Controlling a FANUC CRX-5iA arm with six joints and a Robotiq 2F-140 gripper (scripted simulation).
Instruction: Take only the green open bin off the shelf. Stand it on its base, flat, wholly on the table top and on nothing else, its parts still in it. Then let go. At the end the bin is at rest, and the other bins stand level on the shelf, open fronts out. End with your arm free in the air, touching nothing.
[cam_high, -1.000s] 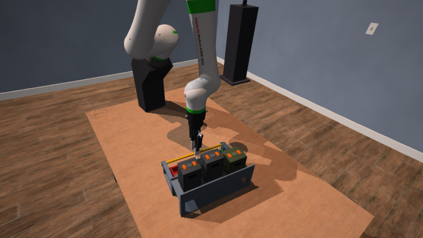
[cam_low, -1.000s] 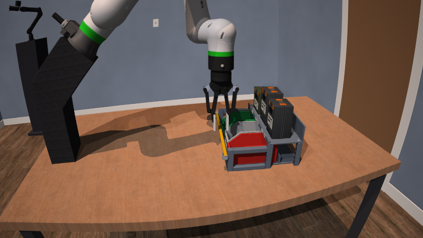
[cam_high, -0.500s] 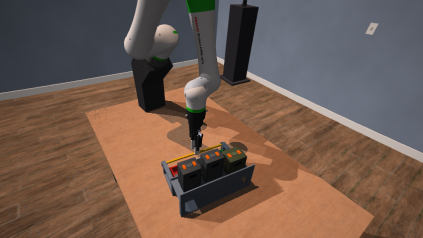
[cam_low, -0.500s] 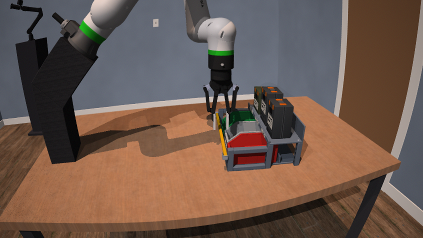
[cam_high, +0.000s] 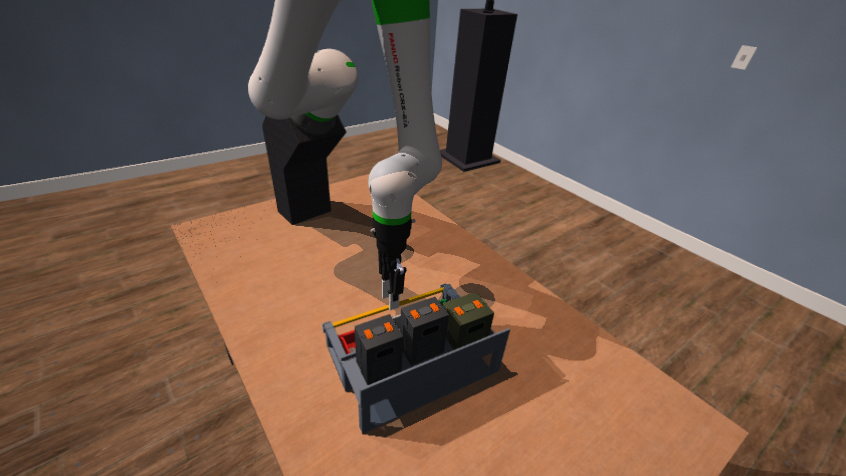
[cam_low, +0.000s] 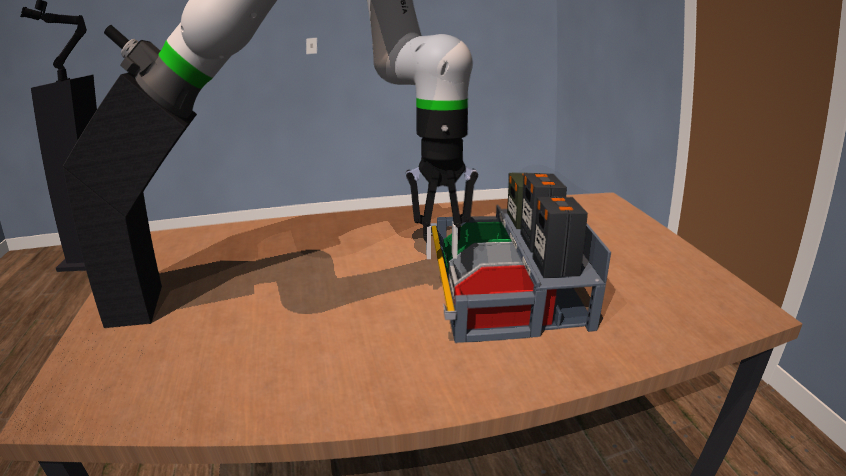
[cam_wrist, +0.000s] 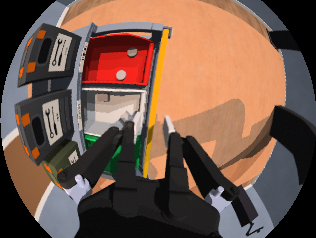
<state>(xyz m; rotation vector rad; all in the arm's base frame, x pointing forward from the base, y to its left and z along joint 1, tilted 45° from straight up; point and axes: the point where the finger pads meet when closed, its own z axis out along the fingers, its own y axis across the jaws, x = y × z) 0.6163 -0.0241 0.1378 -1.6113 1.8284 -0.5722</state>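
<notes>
Hanging over the shelf front: the Robotiq gripper (cam_high: 389, 301) (cam_low: 442, 256) (cam_wrist: 152, 120), pointing straight down from the white arm (cam_high: 393, 192) (cam_low: 442, 76).
Pincer: its fingers stand apart, partway, clamped on nothing; one tip is out on the near side of the yellow bar (cam_high: 360, 316) (cam_low: 441, 266) (cam_wrist: 158, 90), the other on the bin side. Whether either tip touches anything, I can't tell from here.
Green open bin (cam_low: 486, 230): here's the one that matters, sitting in the shelf (cam_high: 434, 378) (cam_low: 537, 313) (cam_wrist: 127, 26) at the end away from the red bin; fingers partly block the wrist view, so its parts can't be made out.
Grey bin (cam_low: 496, 253) (cam_wrist: 102, 120): right in the middle, between green and red.
Red bin (cam_high: 349, 341) (cam_low: 499, 280) (cam_wrist: 107, 60): at the other end, two round grey pieces (cam_wrist: 132, 52) inside.
Upper ledge: three upright cases behind the bins, two dark grey and one olive case (cam_high: 471, 322) (cam_low: 515, 201) (cam_wrist: 65, 160), orange latches on top.
Table (cam_high: 266, 325) (cam_low: 295, 378) (cam_wrist: 210, 65): wooden top, the shelf standing on it, the green bin's move onto it not yet made.
</notes>
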